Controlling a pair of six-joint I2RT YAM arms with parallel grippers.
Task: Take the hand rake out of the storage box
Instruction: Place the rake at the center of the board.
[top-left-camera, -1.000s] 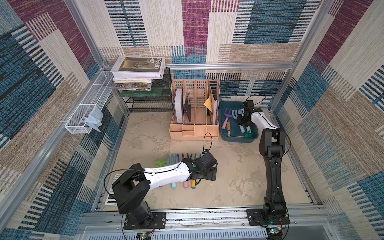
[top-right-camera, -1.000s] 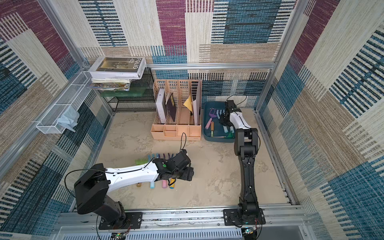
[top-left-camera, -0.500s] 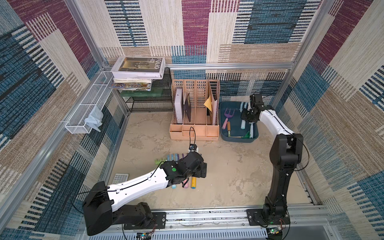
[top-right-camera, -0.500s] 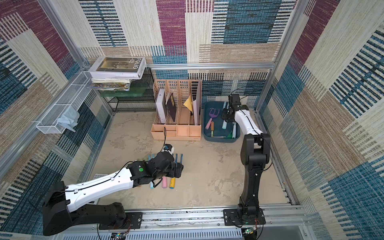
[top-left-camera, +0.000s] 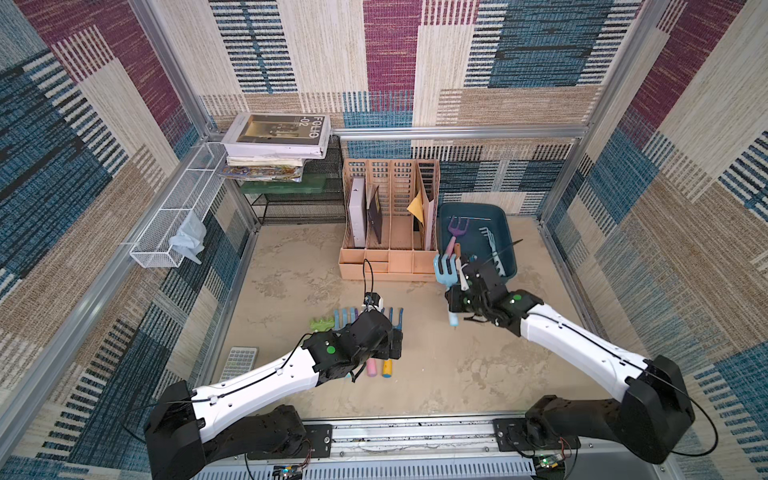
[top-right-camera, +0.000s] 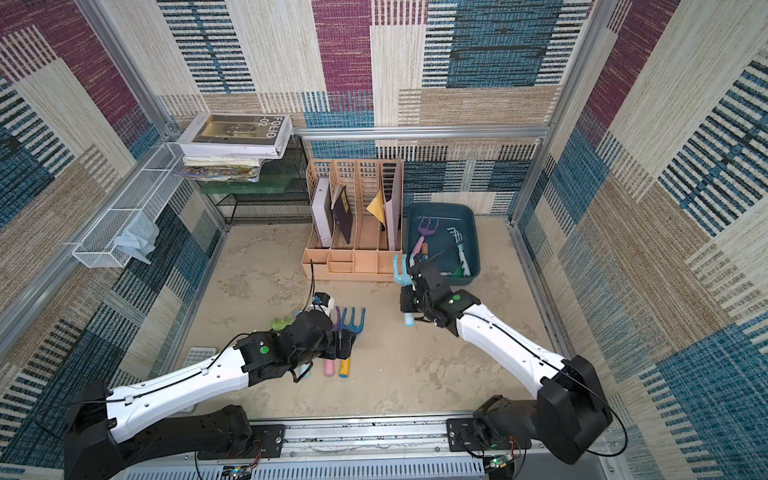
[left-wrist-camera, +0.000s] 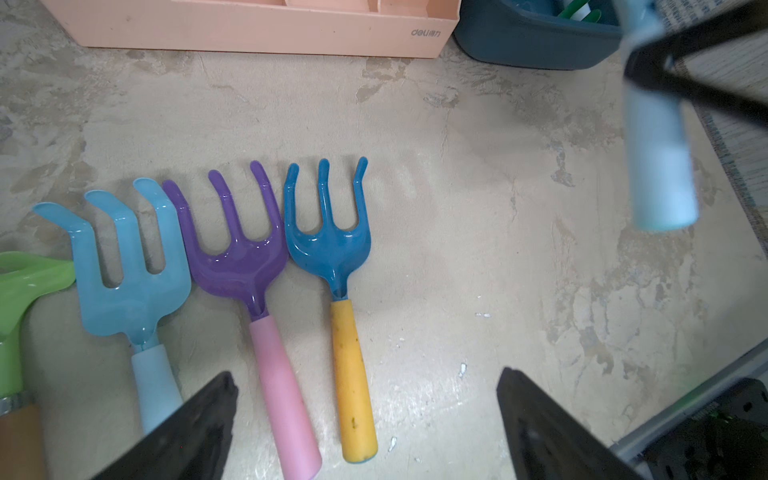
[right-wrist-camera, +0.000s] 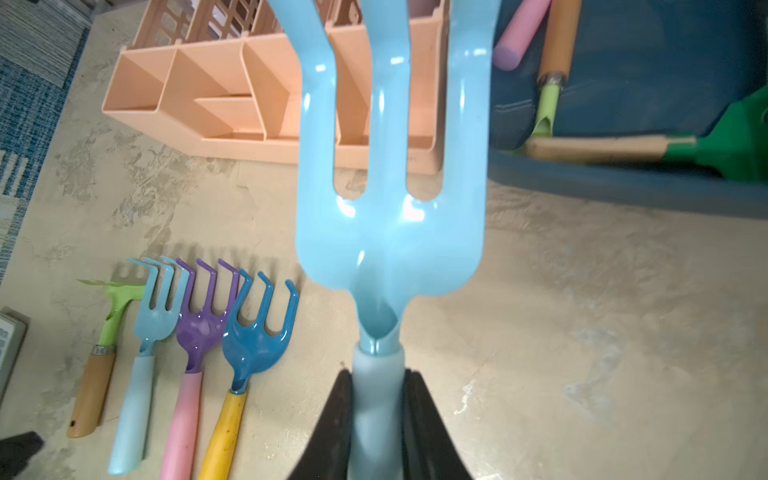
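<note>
Right pincer (right-wrist-camera: 378, 399) clamped on handle of pale-blue hand rake (right-wrist-camera: 390, 232), held outside storage box (top-left-camera: 471, 232), above table (left-wrist-camera: 457, 208). Left pincer (left-wrist-camera: 365, 376) wide open over laid-out rakes (left-wrist-camera: 241, 257).

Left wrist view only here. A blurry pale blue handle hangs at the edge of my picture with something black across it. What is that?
Observer: It is a light blue hand rake, and the right gripper is shut on its handle.
Operator: Is it clear of the storage box?
Observer: In both top views it is held above the table, by the near corner of the storage box, not inside it.
Operator: What else is in that box?
Observer: At least a purple rake with a pink handle and a whitish rake, lying apart from each other.
</note>
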